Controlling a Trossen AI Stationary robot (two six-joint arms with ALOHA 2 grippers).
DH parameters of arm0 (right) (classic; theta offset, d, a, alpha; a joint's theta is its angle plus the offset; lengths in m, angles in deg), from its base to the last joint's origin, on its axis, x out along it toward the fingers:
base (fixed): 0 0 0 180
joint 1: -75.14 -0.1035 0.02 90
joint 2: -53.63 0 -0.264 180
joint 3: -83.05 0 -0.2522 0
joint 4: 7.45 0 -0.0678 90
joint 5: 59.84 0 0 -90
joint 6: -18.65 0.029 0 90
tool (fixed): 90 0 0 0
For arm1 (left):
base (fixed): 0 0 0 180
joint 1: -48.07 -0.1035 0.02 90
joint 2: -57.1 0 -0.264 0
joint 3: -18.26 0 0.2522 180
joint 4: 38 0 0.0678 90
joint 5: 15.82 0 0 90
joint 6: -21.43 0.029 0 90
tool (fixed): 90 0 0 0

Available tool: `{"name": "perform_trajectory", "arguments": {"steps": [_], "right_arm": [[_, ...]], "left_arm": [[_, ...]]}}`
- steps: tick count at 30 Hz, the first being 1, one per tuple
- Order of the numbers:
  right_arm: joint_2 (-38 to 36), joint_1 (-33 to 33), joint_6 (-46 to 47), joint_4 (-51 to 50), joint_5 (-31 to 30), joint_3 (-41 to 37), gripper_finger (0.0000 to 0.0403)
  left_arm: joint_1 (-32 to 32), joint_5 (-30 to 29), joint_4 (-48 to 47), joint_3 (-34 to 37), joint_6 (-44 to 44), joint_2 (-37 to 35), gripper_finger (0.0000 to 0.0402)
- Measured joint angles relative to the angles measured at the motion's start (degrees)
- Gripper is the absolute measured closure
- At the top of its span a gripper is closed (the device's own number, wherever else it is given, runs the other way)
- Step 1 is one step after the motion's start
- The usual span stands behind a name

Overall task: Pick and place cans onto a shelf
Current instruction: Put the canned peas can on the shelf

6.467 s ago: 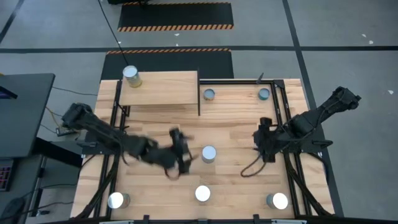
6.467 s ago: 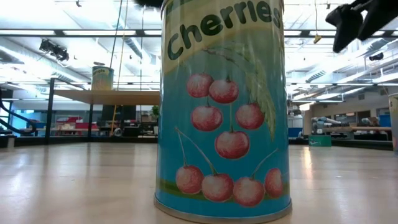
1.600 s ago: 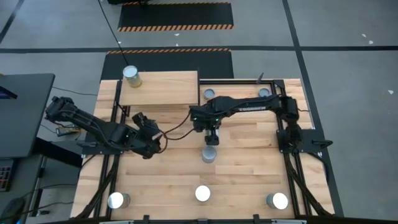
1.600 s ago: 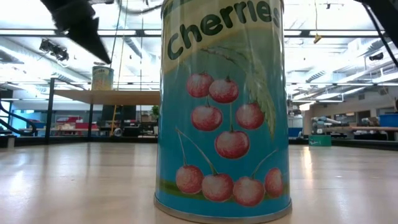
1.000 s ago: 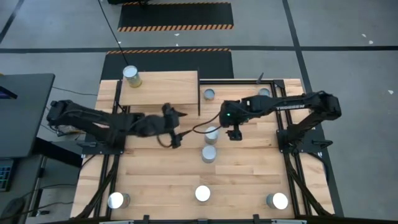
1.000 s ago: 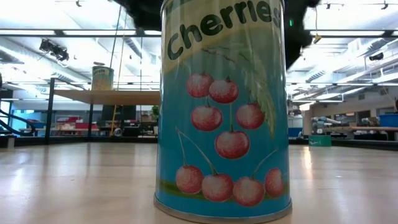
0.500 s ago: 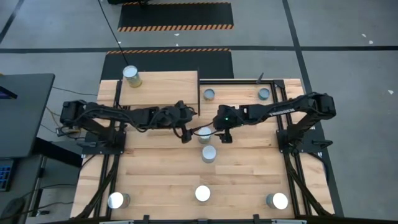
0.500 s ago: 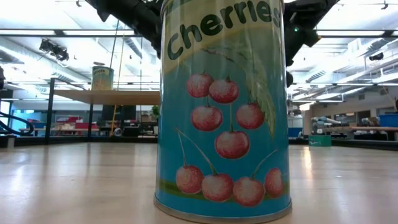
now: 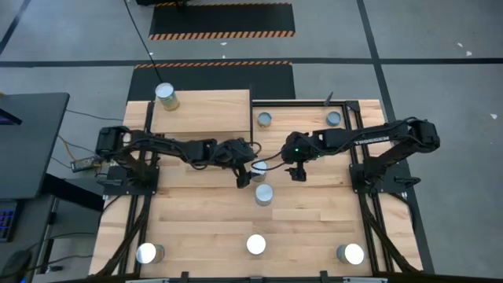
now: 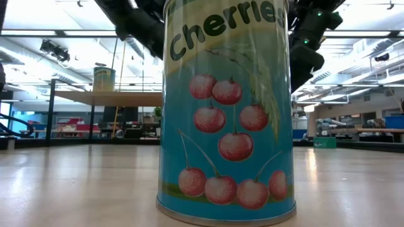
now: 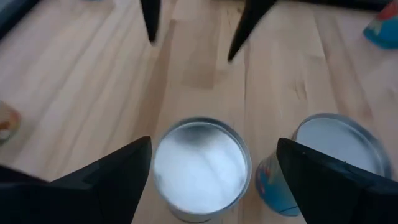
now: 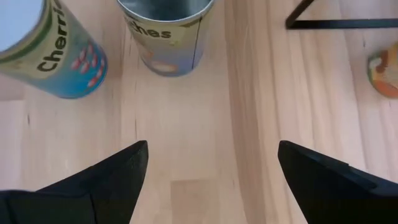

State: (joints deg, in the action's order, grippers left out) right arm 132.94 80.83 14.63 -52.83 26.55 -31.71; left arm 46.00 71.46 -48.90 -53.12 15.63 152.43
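Note:
My left gripper is open. Its fingers stand on either side of a silver-topped can that stands upright on the tabletop, in front of the shelf's legs. I see no touch. A second can stands just nearer. My right gripper is open and empty, to the right of both cans. The wooden shelf stands at the far left on black legs, and one can stands on it. The low view is filled by a blue "Cherries" can.
Two cans stand at the table's far side. Three more stand along the near edge. The shelf's black legs rise just beyond the left gripper. Bare tabletop lies to the right of the middle cans.
My left gripper has moved toward the table's right edge, up to the can in front of the shelf, and now straddles it. The can has been set down there. My right gripper has moved in near the can's right side, open.

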Motion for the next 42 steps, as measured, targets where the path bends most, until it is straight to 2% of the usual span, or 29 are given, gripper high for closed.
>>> {"name": "perform_trajectory", "arguments": {"steps": [6,17,26,33,42], "right_arm": [[-2.3,0.0,0.9,-0.6,0.0,0.0,0.0035],[-2.4,0.0,1.3,-1.6,0.1,-0.3,0.0035],[-2.4,0.0,1.5,-1.8,0.2,-0.3,0.0035],[-2.4,0.0,1.5,-1.9,0.2,-0.3,0.0035],[-2.4,0.0,2.4,-1.9,0.2,-0.4,0.0035]], "left_arm": [[0.3,0.2,0.1,-3.8,0.1,3.2,0.0048],[0.0,-3.0,0.5,-4.0,0.6,6.9,0.0048],[0.1,-1.5,-0.7,-3.9,0.6,7.1,0.0048],[0.0,-0.4,-4.1,-3.9,-2.5,7.1,0.0048],[0.4,-1.8,-3.3,-3.9,-0.5,7.4,0.0054]]}}
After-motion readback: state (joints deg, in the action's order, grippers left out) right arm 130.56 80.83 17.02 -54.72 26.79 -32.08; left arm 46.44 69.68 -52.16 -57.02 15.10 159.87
